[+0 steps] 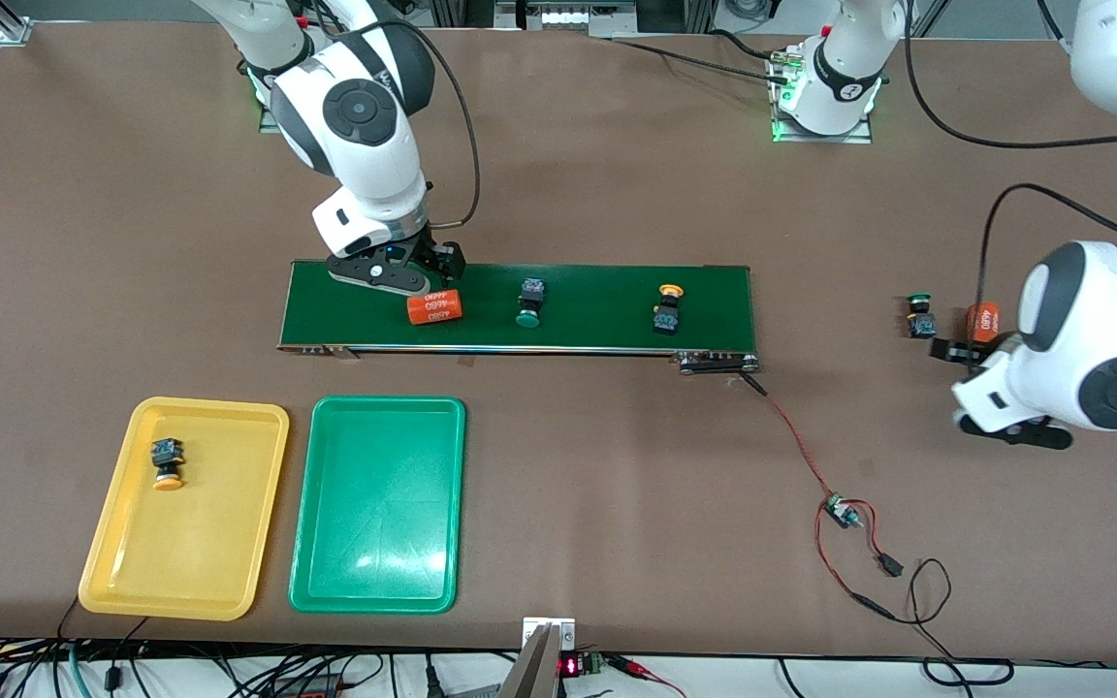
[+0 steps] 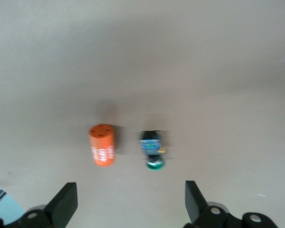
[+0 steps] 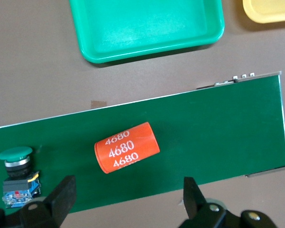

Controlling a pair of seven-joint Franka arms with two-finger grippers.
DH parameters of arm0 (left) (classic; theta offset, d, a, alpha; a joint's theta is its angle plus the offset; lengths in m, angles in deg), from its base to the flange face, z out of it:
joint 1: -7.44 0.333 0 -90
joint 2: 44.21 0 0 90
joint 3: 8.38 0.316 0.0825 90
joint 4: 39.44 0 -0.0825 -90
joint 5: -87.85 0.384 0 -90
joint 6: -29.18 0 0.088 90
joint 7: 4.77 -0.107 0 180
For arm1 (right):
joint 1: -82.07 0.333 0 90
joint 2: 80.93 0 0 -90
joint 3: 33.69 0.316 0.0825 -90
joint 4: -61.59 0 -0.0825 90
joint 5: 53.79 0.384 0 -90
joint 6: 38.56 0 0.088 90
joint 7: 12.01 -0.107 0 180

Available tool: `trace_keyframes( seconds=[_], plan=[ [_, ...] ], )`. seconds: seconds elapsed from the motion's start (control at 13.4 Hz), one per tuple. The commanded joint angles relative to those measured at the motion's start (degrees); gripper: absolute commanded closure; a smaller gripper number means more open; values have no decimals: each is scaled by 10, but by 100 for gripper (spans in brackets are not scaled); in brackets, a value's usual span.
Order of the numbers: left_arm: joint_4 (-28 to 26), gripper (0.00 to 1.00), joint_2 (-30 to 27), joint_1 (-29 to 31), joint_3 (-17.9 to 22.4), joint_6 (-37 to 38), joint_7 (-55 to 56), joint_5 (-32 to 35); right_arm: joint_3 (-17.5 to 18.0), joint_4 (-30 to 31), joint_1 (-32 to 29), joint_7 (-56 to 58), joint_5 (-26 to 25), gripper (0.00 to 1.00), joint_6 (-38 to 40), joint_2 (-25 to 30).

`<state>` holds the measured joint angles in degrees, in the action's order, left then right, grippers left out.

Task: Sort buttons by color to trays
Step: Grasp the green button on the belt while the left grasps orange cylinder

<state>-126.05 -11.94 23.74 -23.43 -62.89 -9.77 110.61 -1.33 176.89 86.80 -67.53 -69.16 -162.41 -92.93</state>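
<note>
On the dark-green belt [image 1: 597, 310] lie a green button [image 1: 529, 302] and a yellow button [image 1: 667, 308]. Another yellow button [image 1: 167, 462] rests in the yellow tray [image 1: 180, 553]; the green tray [image 1: 379, 504] beside it holds nothing. A second green button [image 1: 919, 315] stands on the table off the belt's end, toward the left arm. My right gripper [image 3: 128, 199] hangs open over the belt's other end, by an orange cylinder [image 3: 127, 147], with the belt's green button [image 3: 16, 171] to one side. My left gripper [image 2: 130, 202] is open above the table's green button [image 2: 152, 149].
One orange cylinder [image 1: 434, 307] lies on the belt, another orange cylinder [image 1: 983, 322] on the table beside the left arm's green button. Red and black wires with a small board [image 1: 840, 511] trail from the belt toward the front edge.
</note>
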Motion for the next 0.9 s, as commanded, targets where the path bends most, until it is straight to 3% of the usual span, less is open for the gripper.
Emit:
trace_keyframes(
  seconds=[0.0,0.3,0.6,0.67,0.75,0.82],
  plan=[
    [-117,0,-23,28,69,-120,-118,-17,19,5,5,-13,-25,0,-31,-15],
    [-219,0,-26,59,75,-220,-184,-17,20,5,6,-4,-25,0,-66,-34],
    [-276,0,-23,59,98,-280,-185,-17,20,5,8,-5,-26,0,-104,-54],
    [-277,12,-22,59,101,-302,-193,-13,20,5,8,-4,-28,0,-110,-58],
    [-277,33,-19,59,105,-318,-219,-11,20,4,8,-4,-28,0,-115,-64],
    [-273,44,-12,59,113,-334,-247,-12,20,4,8,-5,-29,0,-121,-67]
  ],
)
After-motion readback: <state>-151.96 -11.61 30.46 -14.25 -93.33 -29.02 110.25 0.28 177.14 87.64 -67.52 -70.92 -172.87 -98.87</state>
